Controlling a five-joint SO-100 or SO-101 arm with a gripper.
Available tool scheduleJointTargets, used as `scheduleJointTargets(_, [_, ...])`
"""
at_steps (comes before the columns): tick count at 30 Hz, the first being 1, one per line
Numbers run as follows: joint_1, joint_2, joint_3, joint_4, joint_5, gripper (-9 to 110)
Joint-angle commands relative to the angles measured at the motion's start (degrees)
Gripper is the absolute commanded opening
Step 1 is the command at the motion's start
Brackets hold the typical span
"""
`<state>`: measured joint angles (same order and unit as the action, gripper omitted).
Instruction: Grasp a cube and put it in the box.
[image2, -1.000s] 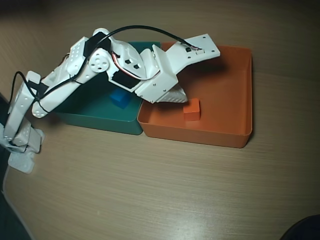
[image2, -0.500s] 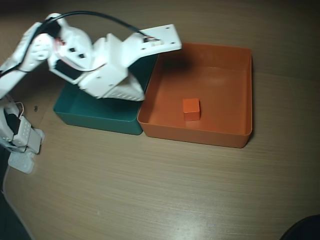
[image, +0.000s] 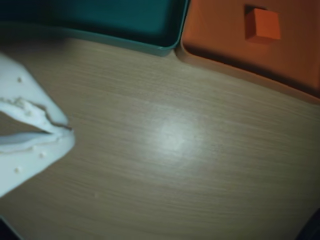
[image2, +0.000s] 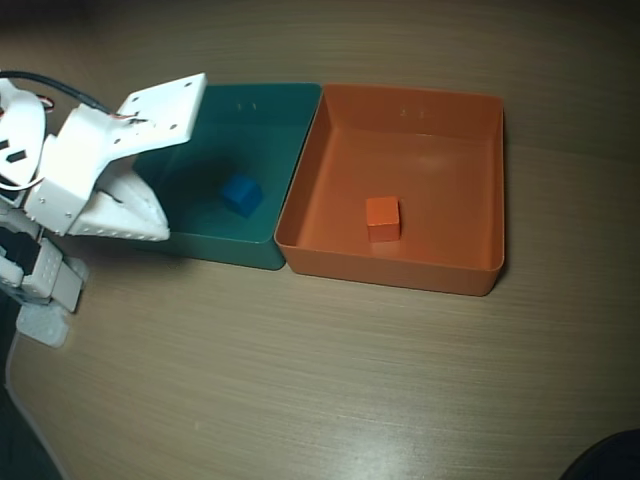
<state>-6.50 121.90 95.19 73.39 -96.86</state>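
The small orange cube (image2: 382, 218) lies alone on the floor of the orange box (image2: 400, 273), near its front wall. The wrist view shows the cube (image: 262, 23) at the top right inside the box (image: 235, 72). My white gripper (image2: 160, 233) hangs at the far left of the overhead view, over the front left corner of the teal tray and well away from the cube. In the wrist view the gripper (image: 69, 133) enters from the left above bare table. Its jaws are together with nothing between them.
A teal tray (image2: 215, 247) stands against the box's left side, holding a small blue cube (image2: 241, 194). The arm's base (image2: 40, 285) sits at the left table edge. A dark shape (image2: 612, 455) fills the bottom right corner. Wooden tabletop (image2: 320, 380) spreads in front of the trays.
The arm has swung left, from above the orange box across the teal tray to its left end. The orange cube stays lying in the box, and the blue cube is uncovered.
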Motion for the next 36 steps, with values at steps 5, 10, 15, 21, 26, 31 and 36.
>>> scheduleJointTargets(5, [5.45, 18.28, 24.61, -9.58, -7.65, -6])
scheduleJointTargets(10, [9.84, 30.94, 48.69, -18.72, -9.58, -6])
scheduleJointTargets(15, [10.81, 44.74, 70.49, -28.04, -9.58, -6])
scheduleJointTargets(21, [10.99, 60.21, 86.75, -30.67, -9.49, -6])
scheduleJointTargets(26, [10.90, 64.78, 86.57, -22.94, -8.70, -6])
scheduleJointTargets(31, [10.99, 68.73, 86.57, -8.70, -9.40, -6])
scheduleJointTargets(36, [10.55, 70.49, 86.48, 2.37, -8.09, -5])
